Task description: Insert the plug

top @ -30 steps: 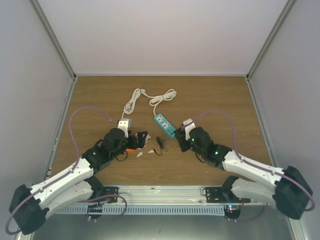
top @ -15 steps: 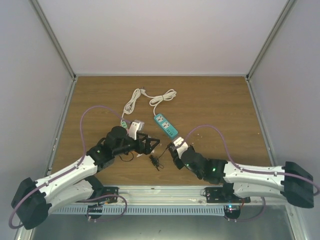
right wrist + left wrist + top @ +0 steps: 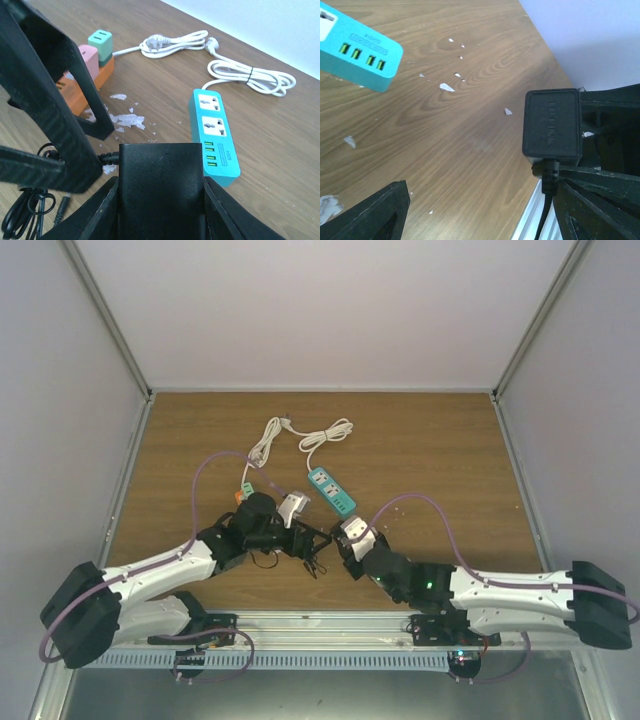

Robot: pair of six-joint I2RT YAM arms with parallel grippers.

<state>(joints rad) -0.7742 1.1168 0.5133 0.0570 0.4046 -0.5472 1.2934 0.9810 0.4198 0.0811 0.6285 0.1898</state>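
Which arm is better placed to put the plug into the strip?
Probably right: the right gripper grips the plug, and the strip lies just ahead of it. The left gripper is open, holding nothing.

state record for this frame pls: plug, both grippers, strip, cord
plug: black adapter, held above the table, thin cable trailing from it
right gripper: shut on plug
left gripper: fingers open, plug just ahead, not gripped
power strip: teal, flat on table, both sockets empty
white cord: coiled beyond the strip
task: plug not yet inserted
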